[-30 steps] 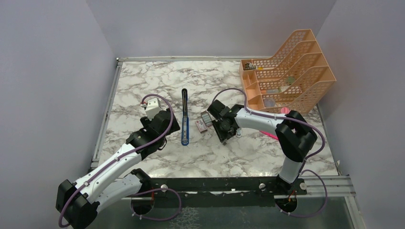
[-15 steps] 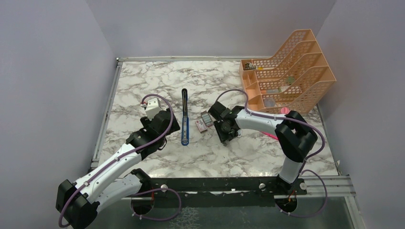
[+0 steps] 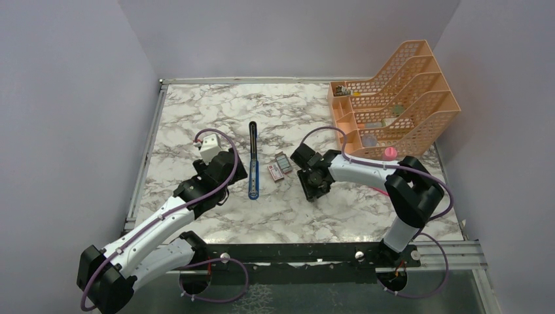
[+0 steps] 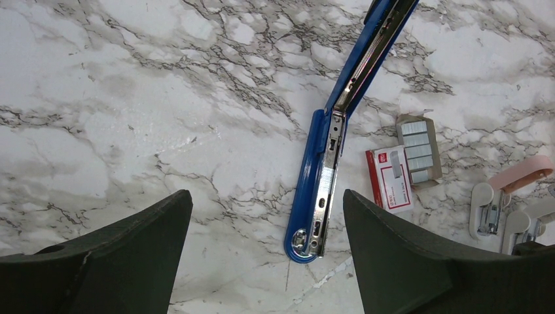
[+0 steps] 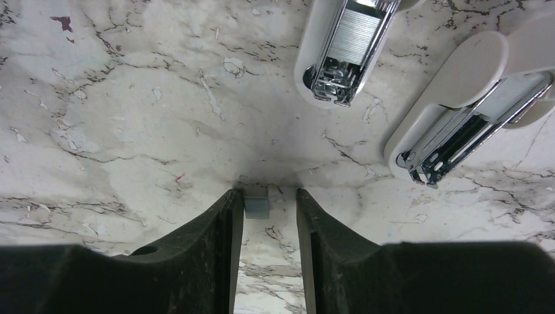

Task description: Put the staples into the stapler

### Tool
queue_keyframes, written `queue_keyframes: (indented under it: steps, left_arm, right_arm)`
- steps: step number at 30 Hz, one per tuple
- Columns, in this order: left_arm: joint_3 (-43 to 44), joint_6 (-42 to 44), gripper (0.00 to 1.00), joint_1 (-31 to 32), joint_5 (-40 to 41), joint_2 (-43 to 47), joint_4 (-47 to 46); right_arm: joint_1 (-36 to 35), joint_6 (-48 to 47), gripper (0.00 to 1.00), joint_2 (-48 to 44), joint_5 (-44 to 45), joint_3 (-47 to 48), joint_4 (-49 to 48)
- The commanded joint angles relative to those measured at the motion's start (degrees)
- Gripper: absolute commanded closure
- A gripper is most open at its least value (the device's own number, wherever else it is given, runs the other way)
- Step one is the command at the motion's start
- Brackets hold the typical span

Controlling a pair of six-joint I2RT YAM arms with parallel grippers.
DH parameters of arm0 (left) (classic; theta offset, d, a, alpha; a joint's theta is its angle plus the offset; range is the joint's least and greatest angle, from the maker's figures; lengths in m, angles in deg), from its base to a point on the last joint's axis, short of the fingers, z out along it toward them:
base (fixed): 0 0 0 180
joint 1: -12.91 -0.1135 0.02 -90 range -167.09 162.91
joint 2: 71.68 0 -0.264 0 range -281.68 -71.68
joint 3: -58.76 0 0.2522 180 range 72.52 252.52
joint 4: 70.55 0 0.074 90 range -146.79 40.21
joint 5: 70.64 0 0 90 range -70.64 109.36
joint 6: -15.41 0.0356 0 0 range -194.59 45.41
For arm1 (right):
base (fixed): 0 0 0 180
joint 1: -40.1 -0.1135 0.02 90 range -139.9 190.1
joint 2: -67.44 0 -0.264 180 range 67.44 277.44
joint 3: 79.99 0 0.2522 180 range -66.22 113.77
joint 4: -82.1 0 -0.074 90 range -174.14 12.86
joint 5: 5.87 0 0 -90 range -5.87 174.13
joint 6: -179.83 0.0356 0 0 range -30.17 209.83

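The right gripper [image 5: 268,194] is low over the bench [image 5: 118,111], jaws narrowed but not clamped. They straddle a short staple strip [image 5: 256,207] that touches one finger and stands clear of the other. Centre on it before closing, I'd judge, and pinch its long sides squarely so it doesn't tip or break. Two white staplers [image 5: 347,46] lie just beyond. The blue stapler [image 4: 325,163] lies flat and hinged open, its channel upward, beside the staples box [image 4: 389,179]. The left gripper [image 4: 265,196] hangs wide open and empty above.

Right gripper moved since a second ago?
Yes. The right gripper shifted slightly right and toward the near edge, away from the staple box, in the top view.
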Motion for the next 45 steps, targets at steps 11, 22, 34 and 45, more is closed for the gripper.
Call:
queue_keyframes:
  steps: [11,22,34,45]
  left_arm:
    - [0.37,0.04,0.14,-0.22,-1.22,-0.75,-1.57]
    - [0.35,0.22,0.14,-0.25,-1.22,-1.02,-1.63]
    - [0.06,0.26,0.14,-0.22,-1.35,-0.35,-1.62]
    - [0.10,0.25,0.14,-0.26,-1.50,-0.57,-1.64]
  right_arm:
    - [-0.03,2.24,0.70,-0.27,-2.03,-1.31,-2.10]
    - [-0.02,3.26,0.69,0.00,-2.25,-0.80,-2.48]
    - [0.09,7.40,0.79,-4.37,4.54,-1.03,-2.63]
    - [7.59,9.73,0.77,-13.89,12.20,-1.24,-3.65]
